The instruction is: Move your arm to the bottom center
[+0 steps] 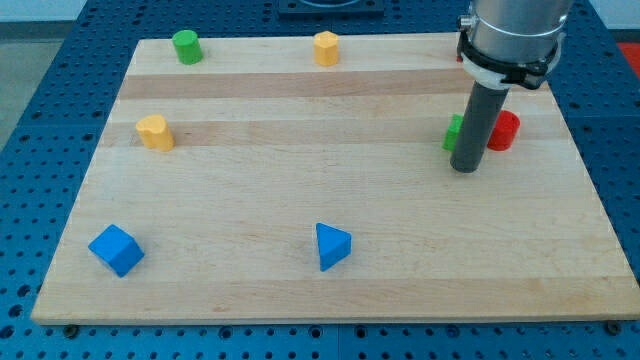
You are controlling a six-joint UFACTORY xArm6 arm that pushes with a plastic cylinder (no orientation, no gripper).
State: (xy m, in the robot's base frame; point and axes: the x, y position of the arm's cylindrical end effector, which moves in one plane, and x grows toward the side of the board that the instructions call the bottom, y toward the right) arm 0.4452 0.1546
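My tip (466,169) rests on the wooden board (300,200) at the view's right, above mid-height. A green block (453,132) is partly hidden just behind the rod on its left side. A red cylinder (504,131) sits just right of the rod. A blue triangular block (331,246) lies at the bottom centre, well down and left of the tip. A blue cube (116,250) lies at the bottom left.
A green cylinder (186,46) stands at the top left. An orange block (326,48) stands at the top centre. A yellow block (155,132) sits at the left. The board lies on a blue perforated table (50,120).
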